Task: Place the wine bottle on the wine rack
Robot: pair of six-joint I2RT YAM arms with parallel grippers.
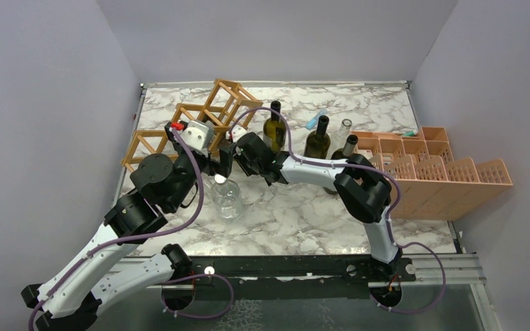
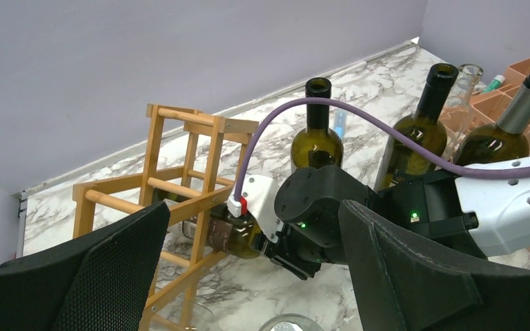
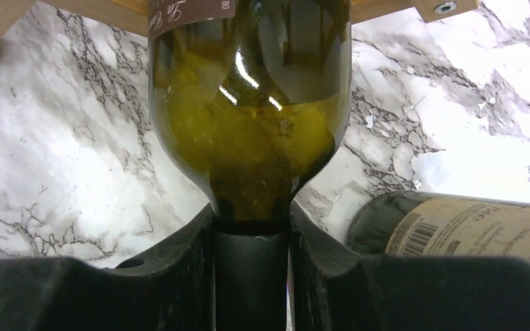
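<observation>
My right pincer (image 3: 250, 217) is easing open on the neck of the wine bottle (image 3: 248, 103), with both fingers still right by the glass just below the shoulder. From there the bottle runs straight out to twelve o'clock in the right wrist view, and its far end goes in among the wooden bars of the wine rack (image 2: 179, 189). The left wrist view shows the bottle lying close to level, at nine o'clock from the right pincer, with its body passing into one of the rack's lower openings.

I'd call this late in the job, with the bottle in hand and partly fed in. What's left is to seat it fully, let go and back out. I can't tell how deep the base sits.

The left pincer (image 2: 254, 207) is spread wide and holds nothing. Another labelled bottle (image 3: 455, 231) lies low at four o'clock from the right pincer, over the marble counter (image 3: 76, 172), so I'll mind it when backing out.
</observation>
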